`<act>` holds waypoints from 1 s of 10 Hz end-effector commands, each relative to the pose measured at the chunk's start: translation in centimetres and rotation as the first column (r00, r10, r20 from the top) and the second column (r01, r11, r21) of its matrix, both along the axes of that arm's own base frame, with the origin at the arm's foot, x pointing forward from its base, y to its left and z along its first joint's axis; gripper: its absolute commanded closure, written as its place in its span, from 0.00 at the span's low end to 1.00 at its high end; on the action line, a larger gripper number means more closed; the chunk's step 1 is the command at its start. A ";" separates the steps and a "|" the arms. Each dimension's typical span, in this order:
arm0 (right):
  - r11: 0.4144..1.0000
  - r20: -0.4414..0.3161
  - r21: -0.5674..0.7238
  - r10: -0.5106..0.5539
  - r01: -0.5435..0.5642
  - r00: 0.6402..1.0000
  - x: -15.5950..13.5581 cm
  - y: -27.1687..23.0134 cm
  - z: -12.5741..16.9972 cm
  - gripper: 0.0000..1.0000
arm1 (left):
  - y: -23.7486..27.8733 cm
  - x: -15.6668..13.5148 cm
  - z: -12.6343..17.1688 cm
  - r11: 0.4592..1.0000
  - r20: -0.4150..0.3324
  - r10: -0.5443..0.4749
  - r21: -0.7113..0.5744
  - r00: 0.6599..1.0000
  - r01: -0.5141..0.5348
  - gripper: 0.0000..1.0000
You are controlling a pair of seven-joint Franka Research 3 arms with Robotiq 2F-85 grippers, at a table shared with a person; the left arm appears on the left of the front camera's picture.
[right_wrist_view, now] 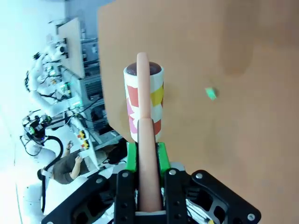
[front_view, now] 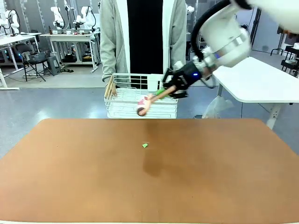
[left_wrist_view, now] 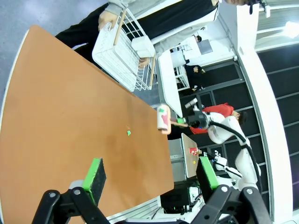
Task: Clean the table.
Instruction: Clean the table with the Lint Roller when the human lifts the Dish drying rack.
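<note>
Surface [front_view: 70,177], reddish-brown, near edge cut off; person [front_view: 145,37], cropped at the shoulders, holds wire basket [front_view: 122,108] beyond it, partly behind right pincer [front_view: 172,89] clamped on roller [front_view: 141,110] handle; left pincer [left_wrist_view: 151,173] spread apart; green scrap [front_view: 145,145] lies mid-surface.

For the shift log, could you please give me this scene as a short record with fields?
table: one small green scrap near its middle
right gripper: shut on the lint roller handle, roller held off the table
left gripper: open, empty, above the table
person: holds a white wire basket at the far edge
</note>
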State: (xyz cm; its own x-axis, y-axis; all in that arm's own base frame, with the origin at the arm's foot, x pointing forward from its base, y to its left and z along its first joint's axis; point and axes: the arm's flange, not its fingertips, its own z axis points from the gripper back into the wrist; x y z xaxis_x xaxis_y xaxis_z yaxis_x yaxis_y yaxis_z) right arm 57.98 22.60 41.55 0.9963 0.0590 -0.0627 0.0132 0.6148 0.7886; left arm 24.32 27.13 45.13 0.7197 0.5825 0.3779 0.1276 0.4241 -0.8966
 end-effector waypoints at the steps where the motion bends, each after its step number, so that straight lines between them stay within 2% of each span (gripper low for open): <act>1: 0.993 -0.012 -0.121 0.010 -0.011 1.000 -6.0 -4.6 1.7 0.79 | 0.4 0.1 0.2 1.000 0.040 -0.003 -0.004 0.999 0.003 0.00; 2: 0.980 -0.005 -0.193 0.044 -0.044 0.999 -7.1 -7.4 2.0 0.79 | 0.4 0.1 0.2 1.000 0.040 -0.003 -0.004 0.999 0.003 0.00; 3: 0.963 0.016 -0.269 -0.003 0.007 1.000 -7.9 -10.0 1.6 0.79 | 0.4 0.1 0.2 1.000 0.040 -0.003 -0.004 0.999 0.003 0.00; 5: 0.962 0.001 -0.270 -0.048 0.047 0.999 -8.9 -14.4 0.7 0.79 | 0.4 0.1 0.2 1.000 0.040 -0.003 -0.004 0.999 0.003 0.00; 6: 0.965 0.027 -0.257 -0.047 0.052 0.999 -9.0 -15.4 0.5 0.79 | 0.4 0.1 0.2 1.000 0.040 -0.003 -0.004 0.999 0.003 0.00; 8: 0.962 0.026 -0.269 -0.047 0.052 0.999 -8.6 -16.3 0.6 0.79 | 0.4 0.1 0.2 1.000 0.040 -0.003 -0.004 0.999 0.003 0.00; 10: 0.963 0.031 -0.269 -0.025 0.032 0.999 -6.8 -16.8 -0.7 0.79 | 0.4 0.1 0.2 1.000 0.040 -0.003 -0.004 0.999 0.003 0.00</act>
State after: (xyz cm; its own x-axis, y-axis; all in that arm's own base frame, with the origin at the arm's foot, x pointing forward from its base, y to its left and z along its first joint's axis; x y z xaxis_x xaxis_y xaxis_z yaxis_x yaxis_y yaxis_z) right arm 49.87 5.73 41.62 0.9976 -0.0107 -0.0677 0.0491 0.8016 0.5959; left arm 24.34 27.13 45.13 0.7198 0.5822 0.3779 0.1275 0.4243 -0.8965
